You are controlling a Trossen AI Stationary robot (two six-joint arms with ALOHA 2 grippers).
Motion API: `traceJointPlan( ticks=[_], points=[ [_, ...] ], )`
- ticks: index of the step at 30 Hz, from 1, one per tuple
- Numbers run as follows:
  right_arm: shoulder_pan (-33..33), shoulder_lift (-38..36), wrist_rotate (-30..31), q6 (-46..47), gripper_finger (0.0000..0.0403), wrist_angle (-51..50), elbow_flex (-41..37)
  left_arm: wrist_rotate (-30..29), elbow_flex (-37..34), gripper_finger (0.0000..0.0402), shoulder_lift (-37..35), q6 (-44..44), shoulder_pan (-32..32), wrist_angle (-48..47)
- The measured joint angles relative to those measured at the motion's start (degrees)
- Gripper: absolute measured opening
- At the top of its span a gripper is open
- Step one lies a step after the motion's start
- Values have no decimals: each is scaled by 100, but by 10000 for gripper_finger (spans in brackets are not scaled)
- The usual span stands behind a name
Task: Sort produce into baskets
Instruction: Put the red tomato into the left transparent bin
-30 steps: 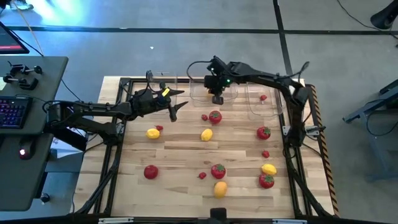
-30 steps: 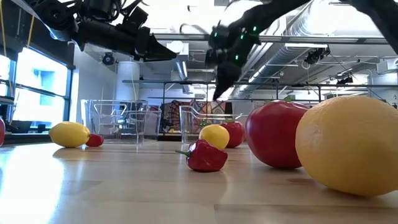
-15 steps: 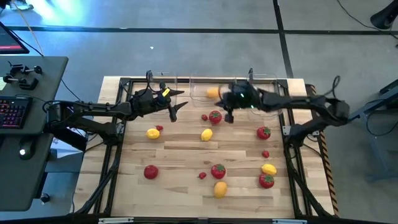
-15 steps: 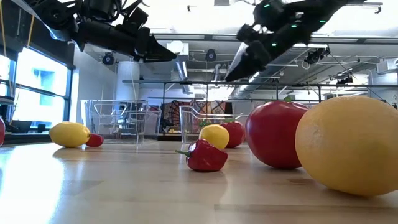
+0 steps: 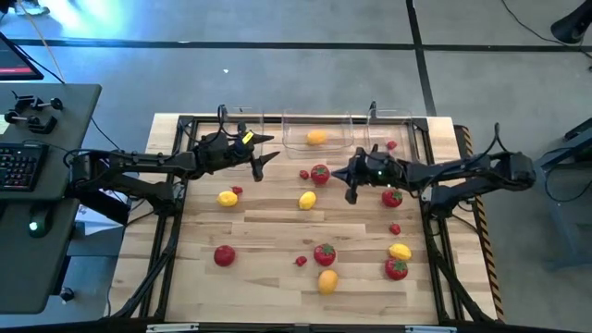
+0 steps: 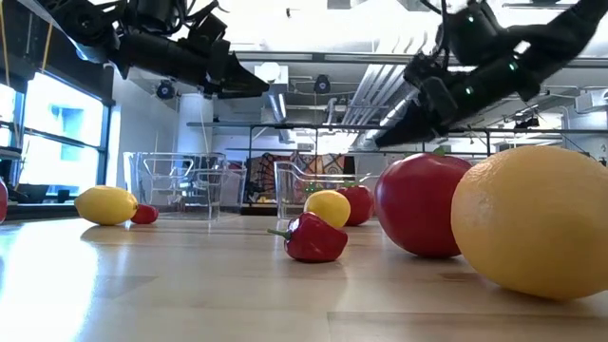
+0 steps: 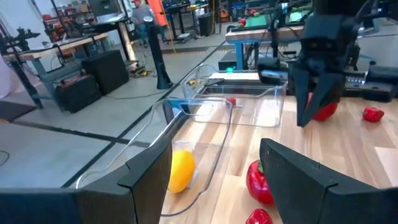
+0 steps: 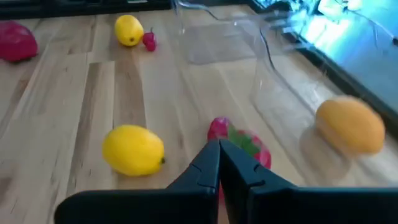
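Wooden worktop (image 5: 277, 231) strewn with loose produce: lemons, tomatoes, small berries. Left hand (image 5: 261, 159) idle above the far left, near the left basket (image 5: 242, 125), fingers partly open, holding nothing. Middle basket (image 5: 317, 132) already containing an orange fruit (image 5: 316, 138); right basket (image 5: 393, 134) holding one red berry (image 5: 392, 145). Right hand (image 5: 350, 182) low between two tomatoes (image 5: 320, 173), fingers closed together, empty. Judged between picks: next, opening the fingers and descending over a nearby tomato.
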Motion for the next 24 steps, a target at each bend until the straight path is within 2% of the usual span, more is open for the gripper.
traceJointPlan(
  ticks=[5,8,11,19,22,24],
  points=[
    [31,195,289,157,7,381,-173,119,0,229,0,2,0,5],
    [31,410,365,148,41,578,-173,121,0,229,0,0,-2,11],
    [31,656,315,158,101,797,-173,121,0,229,0,2,-1,13],
    [31,1194,342,769,300,1513,-173,121,0,229,0,2,-2,11],
    [31,1353,450,803,346,1746,-169,121,0,229,0,2,-2,9],
    [31,1484,558,804,362,1736,-110,121,0,229,0,2,0,9]
  ],
)
